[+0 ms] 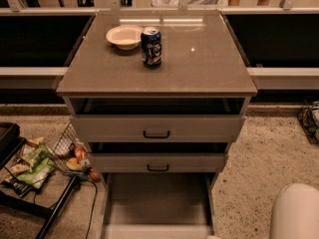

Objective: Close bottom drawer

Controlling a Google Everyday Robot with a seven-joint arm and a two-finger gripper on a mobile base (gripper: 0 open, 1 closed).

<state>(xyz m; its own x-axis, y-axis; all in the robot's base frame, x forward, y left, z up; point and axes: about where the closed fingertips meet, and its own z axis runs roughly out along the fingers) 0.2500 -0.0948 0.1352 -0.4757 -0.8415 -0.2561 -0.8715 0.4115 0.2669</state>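
Note:
The bottom drawer (157, 203) of the grey-beige cabinet (159, 78) is pulled far out toward me, and its plain grey inside is empty. Its front panel runs along the bottom edge of the view and its handle is out of view. The gripper does not show; it is below the bottom edge. Only a white rounded part of my arm (296, 213) shows at the bottom right, to the right of the drawer.
The top drawer (157, 128) and the middle drawer (158, 163) stand partly open. A white bowl (123, 36) and a blue can (151, 46) stand on the cabinet top. A wire basket with snacks (70, 153) and a black rack (30, 183) are on the floor at left.

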